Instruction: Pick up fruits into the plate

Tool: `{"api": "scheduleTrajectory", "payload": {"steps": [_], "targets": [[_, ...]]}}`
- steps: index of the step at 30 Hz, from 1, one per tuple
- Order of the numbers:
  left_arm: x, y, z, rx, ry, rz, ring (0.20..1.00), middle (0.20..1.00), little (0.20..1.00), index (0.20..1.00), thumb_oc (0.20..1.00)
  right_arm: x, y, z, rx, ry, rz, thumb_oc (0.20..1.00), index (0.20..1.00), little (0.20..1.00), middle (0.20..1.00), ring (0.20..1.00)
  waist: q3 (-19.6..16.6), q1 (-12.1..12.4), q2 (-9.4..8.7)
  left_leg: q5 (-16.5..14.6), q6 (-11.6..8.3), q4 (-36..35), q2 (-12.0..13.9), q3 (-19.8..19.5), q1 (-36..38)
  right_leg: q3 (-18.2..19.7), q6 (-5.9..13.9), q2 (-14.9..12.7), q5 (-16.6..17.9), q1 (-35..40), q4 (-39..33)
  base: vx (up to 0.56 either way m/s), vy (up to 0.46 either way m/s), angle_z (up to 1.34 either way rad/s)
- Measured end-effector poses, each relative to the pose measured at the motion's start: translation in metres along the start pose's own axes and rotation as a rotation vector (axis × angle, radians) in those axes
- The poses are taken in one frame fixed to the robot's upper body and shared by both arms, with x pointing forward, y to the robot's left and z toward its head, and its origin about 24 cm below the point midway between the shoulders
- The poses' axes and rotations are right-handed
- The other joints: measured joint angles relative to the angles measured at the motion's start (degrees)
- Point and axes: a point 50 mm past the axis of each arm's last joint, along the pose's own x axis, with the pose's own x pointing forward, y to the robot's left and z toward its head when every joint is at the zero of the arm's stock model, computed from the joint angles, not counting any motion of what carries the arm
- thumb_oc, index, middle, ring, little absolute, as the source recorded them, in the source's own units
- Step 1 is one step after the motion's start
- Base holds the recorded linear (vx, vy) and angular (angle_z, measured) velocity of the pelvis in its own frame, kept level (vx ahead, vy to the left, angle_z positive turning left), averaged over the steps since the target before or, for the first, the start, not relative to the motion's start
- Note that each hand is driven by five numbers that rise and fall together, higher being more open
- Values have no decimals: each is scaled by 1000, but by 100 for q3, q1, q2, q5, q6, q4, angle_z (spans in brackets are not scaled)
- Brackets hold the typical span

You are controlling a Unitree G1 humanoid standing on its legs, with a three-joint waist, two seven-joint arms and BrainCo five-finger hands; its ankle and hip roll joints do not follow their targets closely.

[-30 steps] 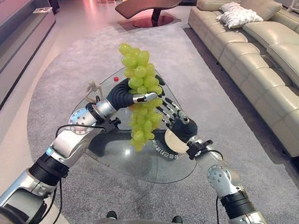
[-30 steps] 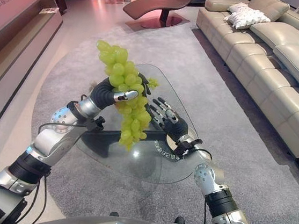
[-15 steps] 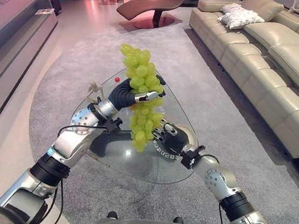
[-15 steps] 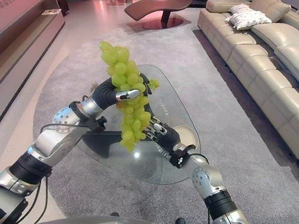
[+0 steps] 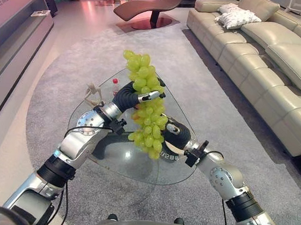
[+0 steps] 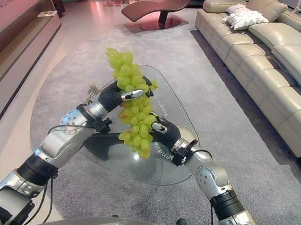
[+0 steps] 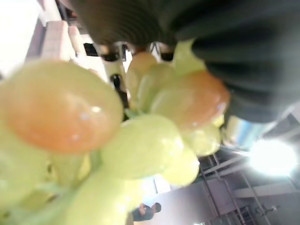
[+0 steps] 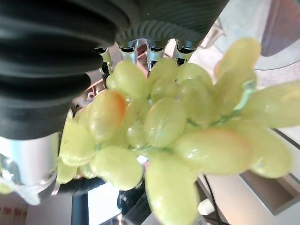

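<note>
In the left eye view the left hand (image 5: 132, 94) is curled round the middle of a bunch of green grapes (image 5: 145, 104) held upright above the glass table (image 5: 174, 167), while the right hand (image 5: 171, 135) lies against the bunch's lower end from four o'clock, over a pale plate (image 5: 187, 137) at the table's three o'clock edge; a sofa (image 5: 278, 62) stands at two o'clock. The left wrist view shows grapes (image 7: 140, 145) pressed close under the dark cover, and the right wrist view shows fingers (image 8: 125, 52) behind the grapes (image 8: 164, 122), though I cannot tell whether that hand grips them.
</note>
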Motion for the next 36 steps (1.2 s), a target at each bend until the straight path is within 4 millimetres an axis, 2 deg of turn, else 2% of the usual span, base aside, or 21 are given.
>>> {"api": "scheduleTrajectory", "payload": {"steps": [8,14,23,24,25,36], "targets": [[3,-5,-8,-27,21,0,200,200,200,200,200,16,15,2,-29,34,72,1000,1000,1000,1000,1000,0,4,0,-5,-1,2,0,18,11,17,0,4,0,-2,0,0,0,0],[2,-5,-15,-14,59,13,200,200,200,200,200,18,17,-4,-13,71,51,1000,1000,1000,1000,1000,0,7,0,-9,-1,2,-1,27,15,24,0,3,0,-2,0,0,0,0],[10,-26,-22,13,96,-70,200,200,200,200,200,26,34,-29,176,190,133,1000,1000,1000,1000,1000,-5,38,-7,-9,-2,10,-5,25,25,23,0,2,1,9,1,0,0,0],[11,-26,-23,27,106,-79,200,200,200,200,200,26,34,-29,186,193,133,746,746,746,746,746,-9,41,-14,-9,-2,9,-4,25,25,23,0,2,0,7,1,0,0,0],[12,-26,-22,41,109,-80,200,200,200,200,200,26,34,-29,186,194,132,200,200,200,200,200,-16,34,-24,-9,-1,8,-3,27,25,24,0,3,0,4,1,0,0,0],[13,-25,-29,85,172,-55,200,200,200,200,200,27,33,-34,198,208,66,200,200,200,200,200,-88,12,-82,-12,-6,19,-7,49,28,43,0,3,1,-7,5,0,0,0]]}}
